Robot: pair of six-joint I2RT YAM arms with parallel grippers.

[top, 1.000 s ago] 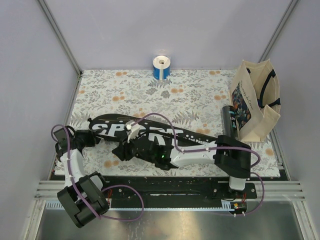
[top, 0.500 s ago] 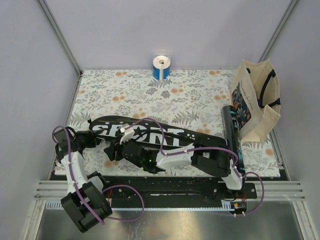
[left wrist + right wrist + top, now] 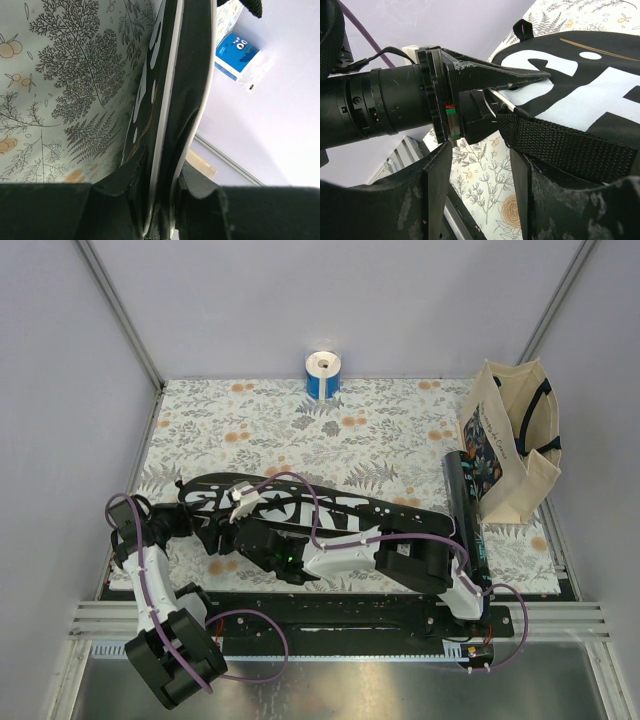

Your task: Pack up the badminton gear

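Note:
The long black "SPORT" racket cover (image 3: 330,508) lies slanted across the near half of the floral mat. My left gripper (image 3: 200,522) is shut on the cover's left end. In the left wrist view its jaws (image 3: 160,200) clamp the white-piped edge of the cover (image 3: 175,75). My right gripper (image 3: 225,542) reaches far left, just in front of that end. It is open (image 3: 482,165), with bare mat between the fingers and the cover's black webbing strap (image 3: 560,145) lying over the right finger. The black tube (image 3: 465,510) lies by the tote bag. Rackets and shuttlecocks are out of view.
A cream tote bag (image 3: 510,445) with dark handles stands at the right edge of the mat. A blue-and-white roll (image 3: 322,375) stands at the back wall, also in the left wrist view (image 3: 237,52). Purple cables loop over both arms. Metal rails run along the near edge.
My right arm has stretched further left and lower, bringing its gripper close beside the left gripper at the cover's left end. The left gripper keeps its hold.

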